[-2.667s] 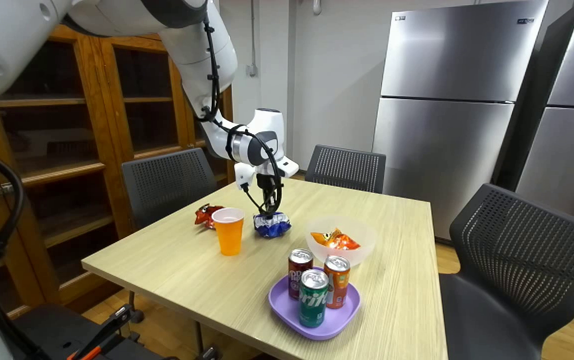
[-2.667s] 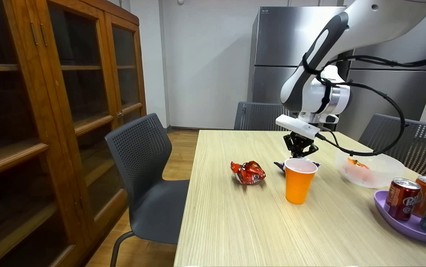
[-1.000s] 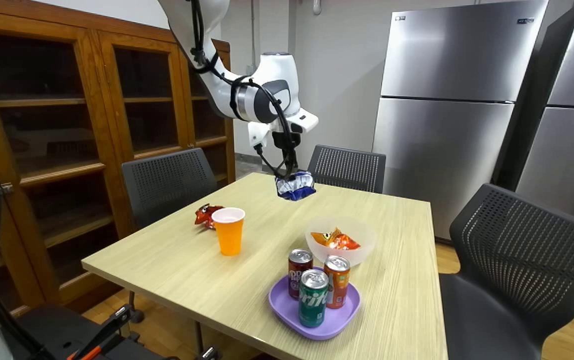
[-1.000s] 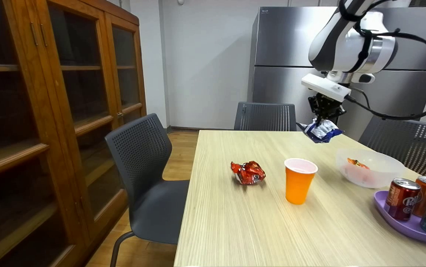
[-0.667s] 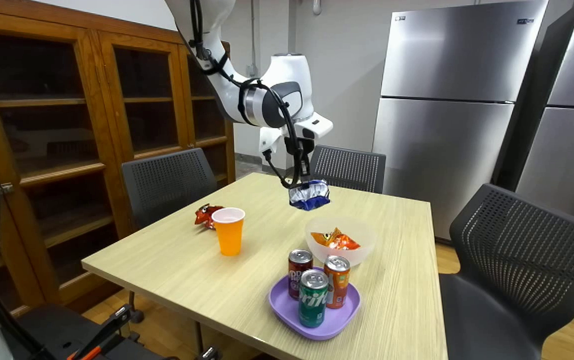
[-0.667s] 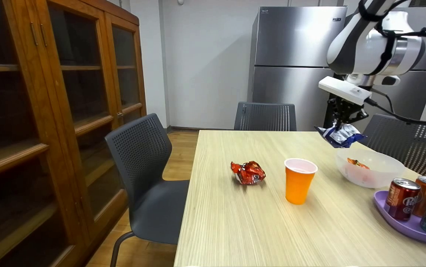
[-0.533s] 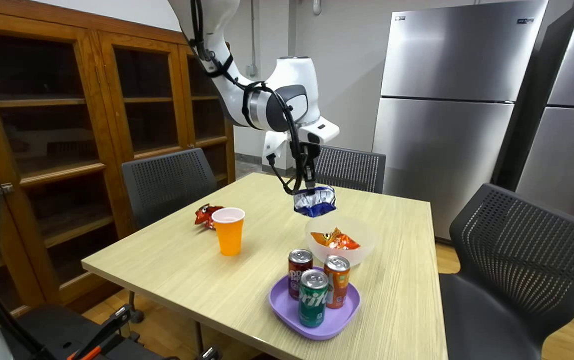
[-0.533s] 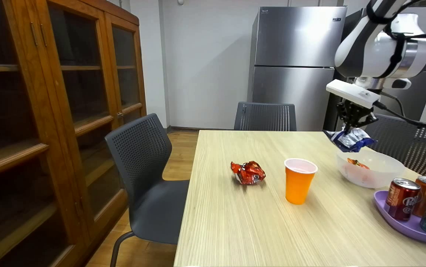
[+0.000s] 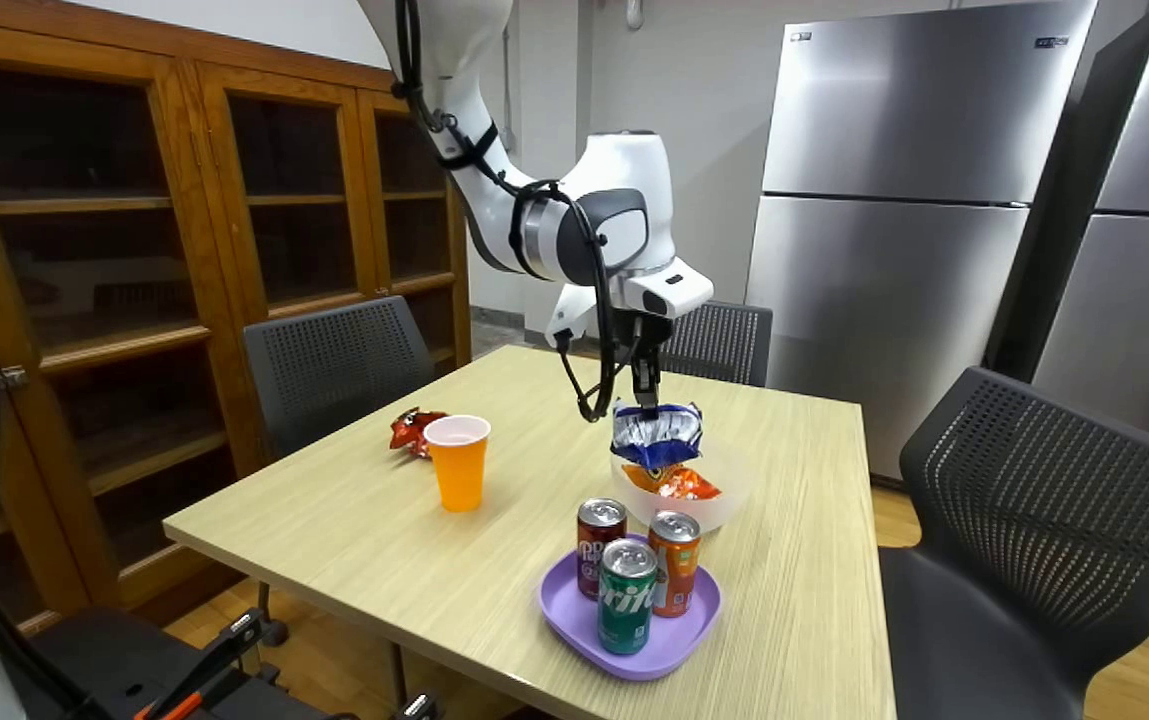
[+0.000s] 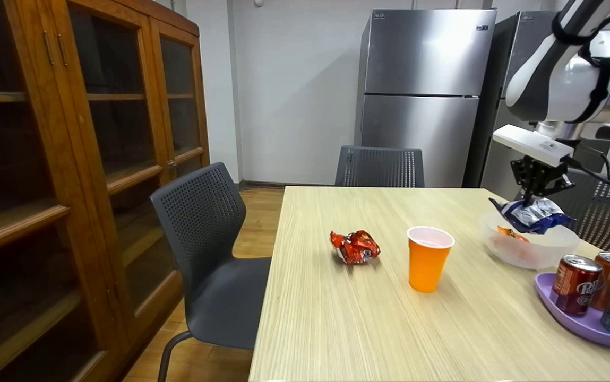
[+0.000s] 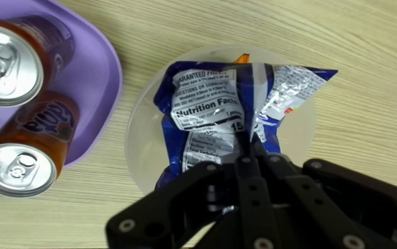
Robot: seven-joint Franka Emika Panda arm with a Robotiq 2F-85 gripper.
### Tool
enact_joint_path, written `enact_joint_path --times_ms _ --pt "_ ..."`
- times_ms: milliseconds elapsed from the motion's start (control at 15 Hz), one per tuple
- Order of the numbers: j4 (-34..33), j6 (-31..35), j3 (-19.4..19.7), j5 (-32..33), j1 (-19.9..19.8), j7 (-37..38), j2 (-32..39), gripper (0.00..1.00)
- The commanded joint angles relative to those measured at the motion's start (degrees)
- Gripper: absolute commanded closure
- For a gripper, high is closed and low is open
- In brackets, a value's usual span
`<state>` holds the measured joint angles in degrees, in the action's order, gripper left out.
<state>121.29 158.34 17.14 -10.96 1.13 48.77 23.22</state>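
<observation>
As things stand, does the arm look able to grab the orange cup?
Probably not right now: the tool is shut on a blue snack bag over the bowl, though the orange cup itself has nothing seen above it.

In the wrist view, the blue bag (image 11: 215, 103) mostly hides the orange packet (image 11: 242, 58).

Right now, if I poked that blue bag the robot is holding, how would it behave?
Probably floppy: the blue bag is crumpled and bunched where the gripper pinches it. Its shiny surface may be slippery. Being pinched at one spot over the bowl, it could well swing or twist.
</observation>
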Motion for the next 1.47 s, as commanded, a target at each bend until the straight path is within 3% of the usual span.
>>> enact_joint_path --times_ms 0,1400 --pt "-1.1 -0.1 -0.5 -0.3 -1.4 2.7 0.9 1.00" --pt "-15.0 -3.8 -0.7 -1.1 -5.5 6.1 14.4 1.00"
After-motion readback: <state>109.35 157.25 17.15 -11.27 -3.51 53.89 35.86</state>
